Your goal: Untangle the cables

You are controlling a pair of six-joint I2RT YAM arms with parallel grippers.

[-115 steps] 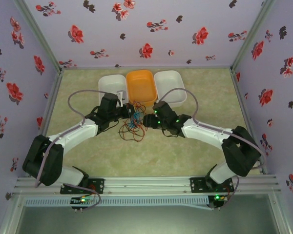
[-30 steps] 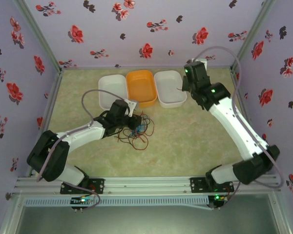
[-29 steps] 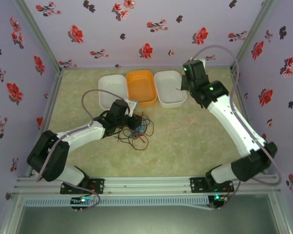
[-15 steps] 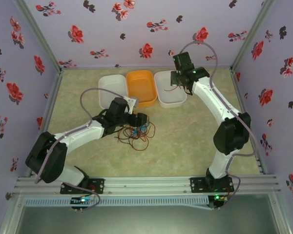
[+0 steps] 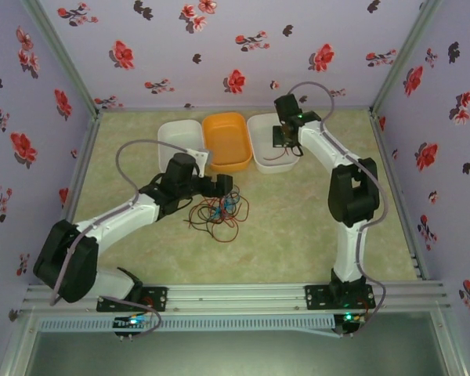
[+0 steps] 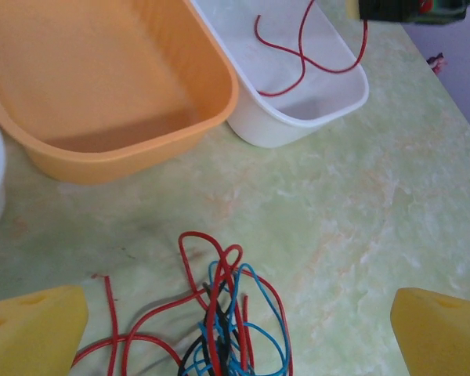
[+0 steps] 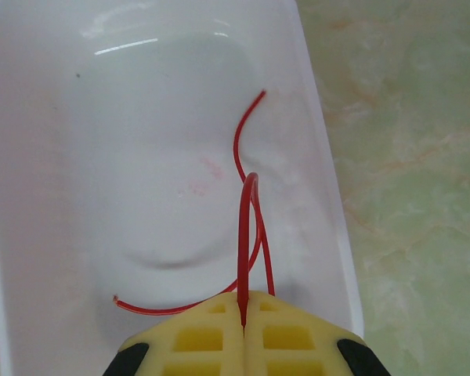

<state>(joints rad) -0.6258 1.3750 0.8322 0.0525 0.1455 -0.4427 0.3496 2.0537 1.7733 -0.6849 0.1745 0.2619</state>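
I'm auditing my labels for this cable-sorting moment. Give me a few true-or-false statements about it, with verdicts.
1. The right gripper is shut on a red cable above the white bin. True.
2. The left gripper is clamped on the tangle. False: it is open, above the tangle, which lies on the table.
3. The orange bin holds a blue cable. False: no cable shows in it.
4. The tangle mixes red, blue and black cables. True.

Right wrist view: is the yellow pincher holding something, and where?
Yes: the right gripper pinches a thin red wire partway along, the rest dangling into the white plastic tub.
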